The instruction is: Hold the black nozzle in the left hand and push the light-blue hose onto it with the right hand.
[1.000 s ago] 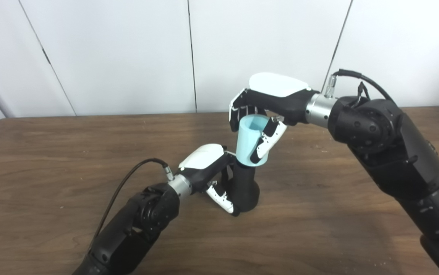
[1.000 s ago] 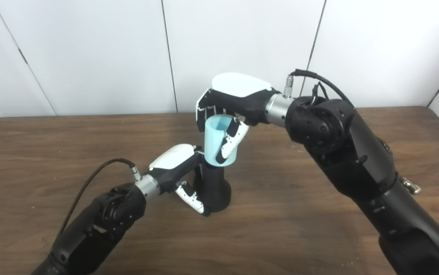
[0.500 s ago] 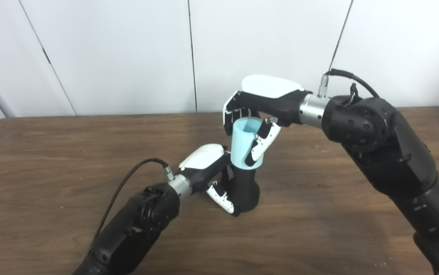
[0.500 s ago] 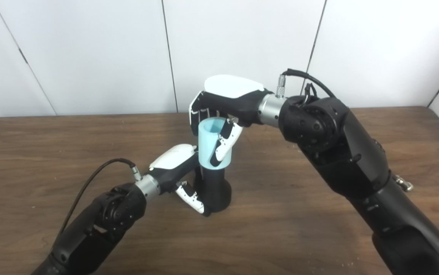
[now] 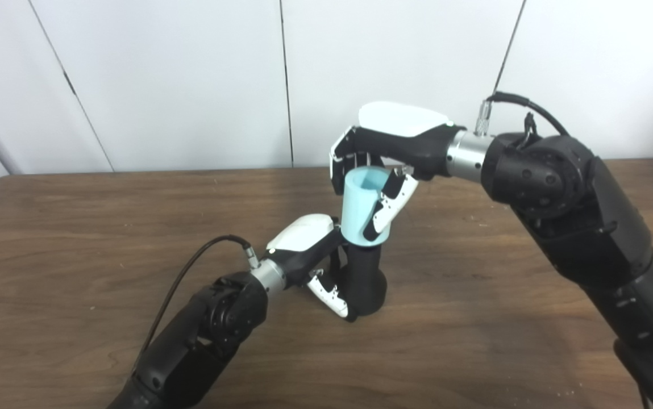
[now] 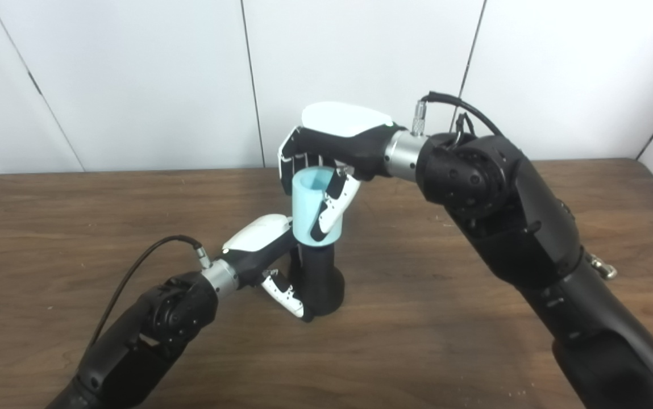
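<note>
- Nozzle [image 5: 364, 278] stands mid-table, your left hand [image 5: 315, 253] wrapped round it as an anchor.
- Hose [image 5: 362, 207] sits upright atop it, your right hand [image 5: 386, 153] clasping it from above to press down.

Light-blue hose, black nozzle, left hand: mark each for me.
Light-blue hose [image 5: 356, 213]: left eye view, bare side wall left of the thumb.
Black nozzle [image 5: 367, 281]: left eye view, lower body.
Left hand [image 6: 258, 241]: right eye view, white back shell.
</note>
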You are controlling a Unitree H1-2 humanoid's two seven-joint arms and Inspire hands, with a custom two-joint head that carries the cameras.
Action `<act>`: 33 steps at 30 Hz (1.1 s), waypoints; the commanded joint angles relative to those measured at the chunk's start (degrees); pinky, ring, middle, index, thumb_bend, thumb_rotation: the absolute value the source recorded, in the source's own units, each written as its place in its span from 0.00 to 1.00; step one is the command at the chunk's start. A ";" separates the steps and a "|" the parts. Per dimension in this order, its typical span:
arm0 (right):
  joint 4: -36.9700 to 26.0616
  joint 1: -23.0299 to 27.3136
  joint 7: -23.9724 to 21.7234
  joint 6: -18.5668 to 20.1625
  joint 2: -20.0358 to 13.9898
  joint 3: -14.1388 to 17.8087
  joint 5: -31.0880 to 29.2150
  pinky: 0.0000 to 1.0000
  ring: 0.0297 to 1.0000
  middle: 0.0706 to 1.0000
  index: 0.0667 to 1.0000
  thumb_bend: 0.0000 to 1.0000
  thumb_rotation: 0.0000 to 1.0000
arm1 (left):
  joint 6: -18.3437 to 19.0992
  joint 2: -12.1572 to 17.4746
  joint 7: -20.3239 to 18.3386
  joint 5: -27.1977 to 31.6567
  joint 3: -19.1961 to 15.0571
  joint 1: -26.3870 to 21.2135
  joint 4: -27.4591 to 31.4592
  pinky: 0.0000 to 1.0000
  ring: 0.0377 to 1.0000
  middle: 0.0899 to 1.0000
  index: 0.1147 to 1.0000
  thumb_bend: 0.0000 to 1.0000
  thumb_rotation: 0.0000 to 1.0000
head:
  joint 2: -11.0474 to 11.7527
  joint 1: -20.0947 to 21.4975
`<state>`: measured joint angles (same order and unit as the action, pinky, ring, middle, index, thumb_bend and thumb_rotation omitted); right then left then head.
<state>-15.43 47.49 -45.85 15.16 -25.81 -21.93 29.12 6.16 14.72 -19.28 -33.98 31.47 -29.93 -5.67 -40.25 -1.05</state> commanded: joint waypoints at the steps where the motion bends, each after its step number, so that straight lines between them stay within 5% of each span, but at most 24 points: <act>1: -1.75 1.45 1.40 -1.24 -0.91 1.00 0.47 0.38 0.44 0.44 0.43 0.50 0.00 | 1.40 0.87 -3.79 -1.40 1.35 0.87 -1.21 1.00 0.59 0.41 0.43 0.53 0.00 | -0.02 -0.08; 18: -1.42 -2.09 0.62 -1.97 -1.97 -0.61 2.07 0.35 0.41 0.44 0.48 0.50 0.00 | 2.31 0.89 -4.21 -1.92 1.09 0.95 -0.33 1.00 0.58 0.42 0.43 0.53 0.00 | -0.49 -0.17; 33: -3.09 -1.39 -0.07 1.68 1.10 -1.54 1.86 0.35 0.43 0.43 0.48 0.50 0.00 | 2.17 0.45 -4.36 -2.17 1.03 1.24 -0.30 1.00 0.59 0.43 0.42 0.53 0.00 | -1.04 -0.08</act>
<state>-17.24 43.99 -44.89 16.75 -25.25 -22.91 31.38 6.83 14.80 -20.55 -34.86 31.25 -29.79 -4.79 -41.22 -1.05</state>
